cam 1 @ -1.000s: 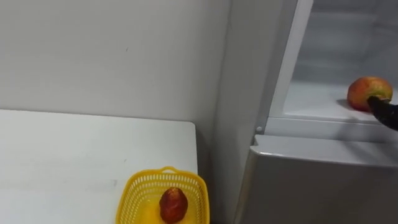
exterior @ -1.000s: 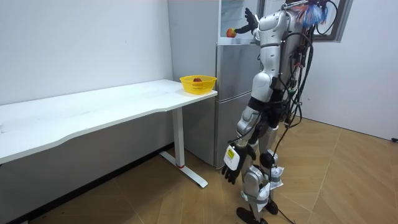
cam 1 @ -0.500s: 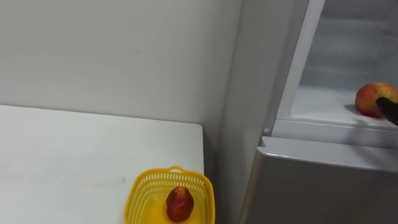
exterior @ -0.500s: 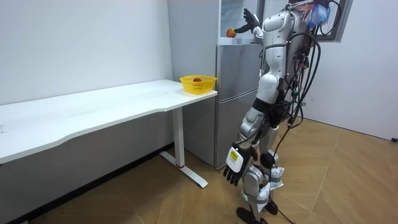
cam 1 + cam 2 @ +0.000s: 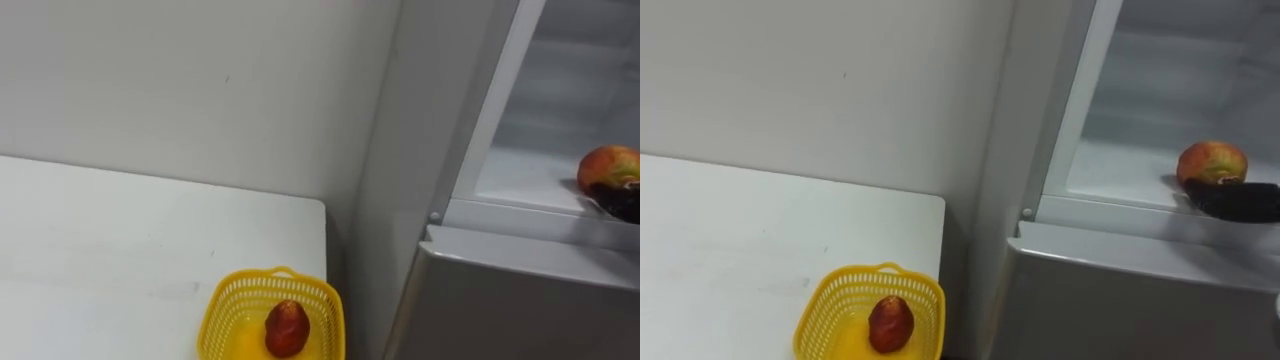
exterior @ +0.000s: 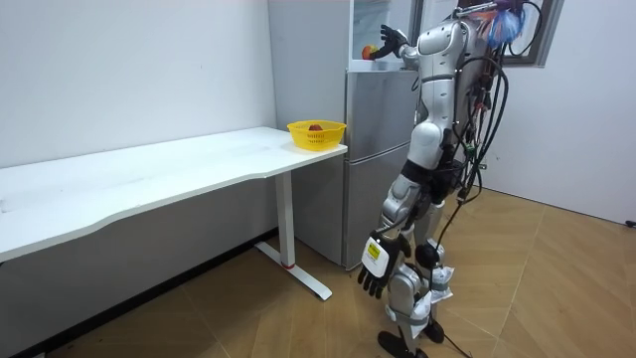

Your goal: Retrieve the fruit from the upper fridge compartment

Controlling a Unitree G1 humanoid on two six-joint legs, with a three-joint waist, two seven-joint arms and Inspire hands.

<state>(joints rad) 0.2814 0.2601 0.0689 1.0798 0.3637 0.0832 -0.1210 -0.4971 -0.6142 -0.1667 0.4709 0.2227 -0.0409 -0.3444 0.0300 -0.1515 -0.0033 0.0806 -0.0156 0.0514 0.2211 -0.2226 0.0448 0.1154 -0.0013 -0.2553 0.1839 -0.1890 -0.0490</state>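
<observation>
A round red and yellow fruit [image 5: 1212, 160] lies on the white shelf [image 5: 1120, 170] of the open upper fridge compartment, near its front edge. My right hand [image 5: 1240, 200] comes in from the right, its dark fingers straight and lying against the fruit's lower front. In the room view I stand close before the fridge with the right hand [image 6: 390, 42] raised next to the fruit [image 6: 369, 51]. My left hand [image 6: 373, 267] hangs by my leg with relaxed fingers, holding nothing.
A yellow basket [image 5: 270, 275] with one red fruit [image 5: 286, 328] sits on the white table [image 5: 120, 250] at its corner beside the fridge. The grey lower fridge door [image 5: 520, 300] is closed below the shelf. A wall stands behind the table.
The camera has shifted a little. My right hand has dropped from the fruit's right side to its lower front and pushed further in along the shelf edge.
</observation>
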